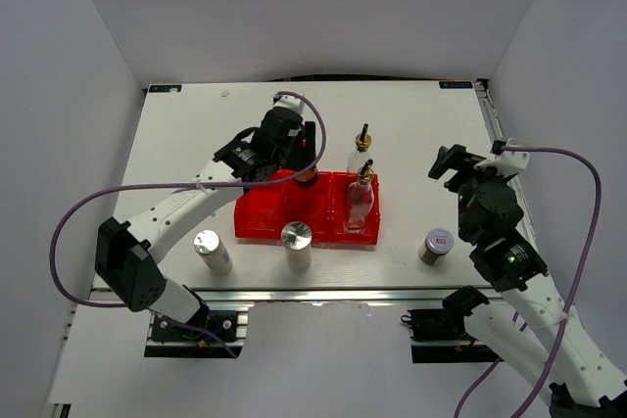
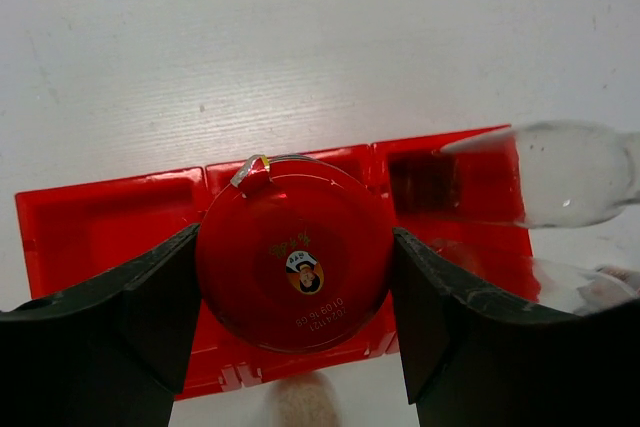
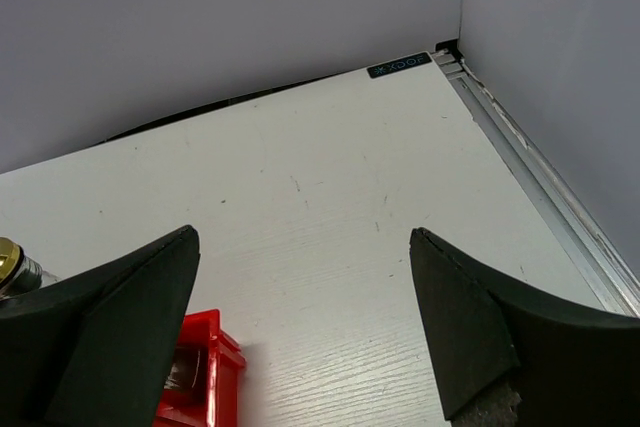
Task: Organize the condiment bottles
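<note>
Left wrist, left pincer [image 2: 295,247] gripping red-lidded jar [image 2: 290,277], right pincer [image 3: 302,239] agape

1. A white, wood-grained desk [image 1: 196,134] is seen, enclosed on three sides by plain pale grey walls [image 1: 294,7].
2. An aluminium rail [image 1: 323,294] is fitted along its near edge.
3. Lighting is recorded as even and diffuse.

Glossy red plastic tray [image 1: 263,219], brushed metal cylinder [image 1: 296,242]
</note>
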Robot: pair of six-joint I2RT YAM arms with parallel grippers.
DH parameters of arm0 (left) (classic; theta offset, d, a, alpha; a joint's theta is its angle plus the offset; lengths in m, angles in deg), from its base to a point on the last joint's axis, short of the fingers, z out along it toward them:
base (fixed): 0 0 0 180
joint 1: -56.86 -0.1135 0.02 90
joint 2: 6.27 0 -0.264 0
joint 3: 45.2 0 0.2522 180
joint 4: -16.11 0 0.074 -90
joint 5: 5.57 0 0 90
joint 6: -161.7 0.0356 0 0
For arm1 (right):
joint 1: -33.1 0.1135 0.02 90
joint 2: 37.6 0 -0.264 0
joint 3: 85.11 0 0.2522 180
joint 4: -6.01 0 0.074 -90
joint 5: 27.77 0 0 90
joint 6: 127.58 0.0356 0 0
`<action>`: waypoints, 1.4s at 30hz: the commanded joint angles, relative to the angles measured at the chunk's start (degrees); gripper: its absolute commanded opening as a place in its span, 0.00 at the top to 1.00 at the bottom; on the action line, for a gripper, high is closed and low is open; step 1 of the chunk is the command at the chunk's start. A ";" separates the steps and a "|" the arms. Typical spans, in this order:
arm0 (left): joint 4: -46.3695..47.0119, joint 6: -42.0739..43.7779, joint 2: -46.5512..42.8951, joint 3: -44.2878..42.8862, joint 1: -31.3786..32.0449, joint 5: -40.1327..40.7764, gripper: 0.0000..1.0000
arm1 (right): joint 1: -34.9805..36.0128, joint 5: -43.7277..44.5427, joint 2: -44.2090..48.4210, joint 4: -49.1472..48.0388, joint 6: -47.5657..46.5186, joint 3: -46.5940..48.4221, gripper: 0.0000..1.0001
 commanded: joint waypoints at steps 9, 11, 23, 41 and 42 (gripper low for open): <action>3.61 -0.45 0.17 -2.73 4.24 3.42 0.98 | 0.11 3.01 -1.59 0.00 0.25 0.52 0.11; 3.36 -0.71 0.79 -2.73 4.60 4.11 0.95 | 0.02 3.09 -1.68 0.35 0.43 0.70 0.11; 5.11 -2.12 1.32 0.69 4.69 6.06 0.94 | 0.02 4.33 -3.09 2.90 1.48 1.14 0.11; 8.89 -1.77 4.47 2.72 4.69 6.31 0.87 | 0.02 1.07 -1.25 7.99 4.64 -0.01 0.11; 8.46 -1.77 5.00 2.19 4.69 6.93 0.87 | 0.11 1.07 -1.24 8.61 5.08 -0.09 0.11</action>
